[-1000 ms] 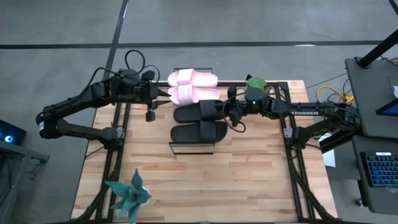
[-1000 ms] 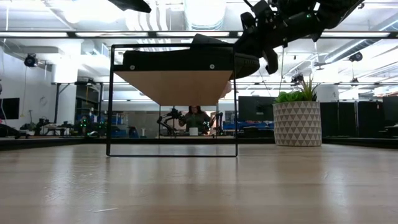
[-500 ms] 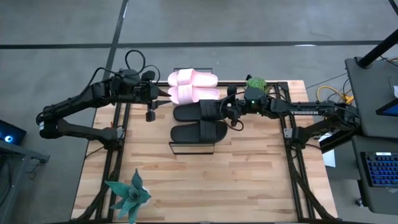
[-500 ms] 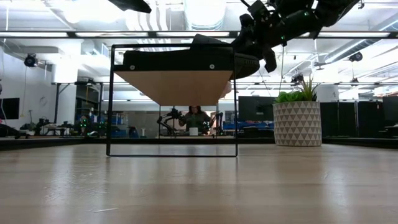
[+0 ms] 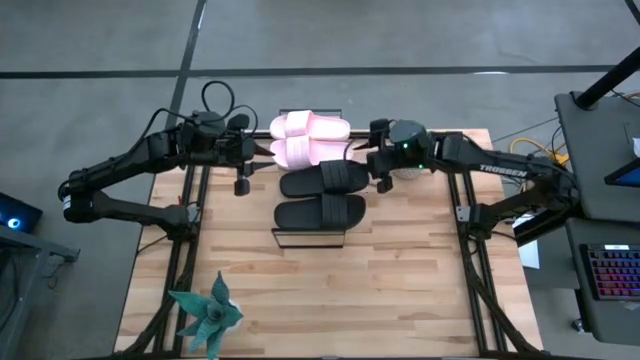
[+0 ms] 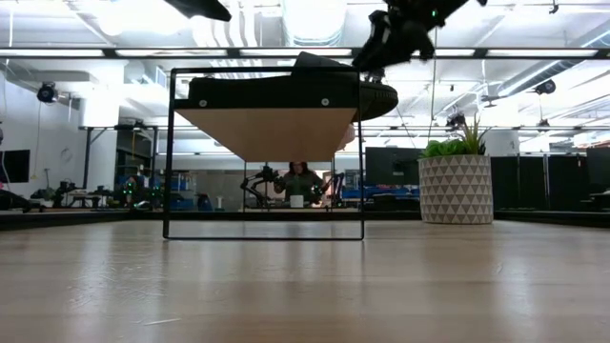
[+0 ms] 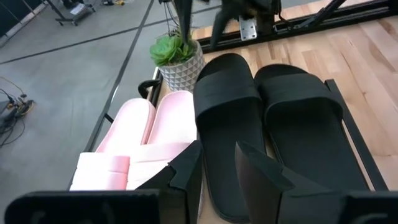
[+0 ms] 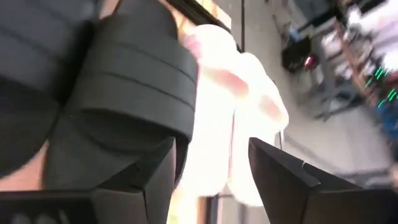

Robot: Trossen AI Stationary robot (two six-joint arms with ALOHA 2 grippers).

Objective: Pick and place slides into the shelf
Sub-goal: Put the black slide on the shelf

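Backed my right gripper off the rear black slide and lifted it; fingers now apart, holding nothing. It hangs just past that slide's end, by the potted plant. All four slides sit side by side on the shelf: two pink slides at the far edge, then the rear black one, then the front black slide. My left gripper waits at the pink pair's other end, fingers slightly apart, nothing gripped.
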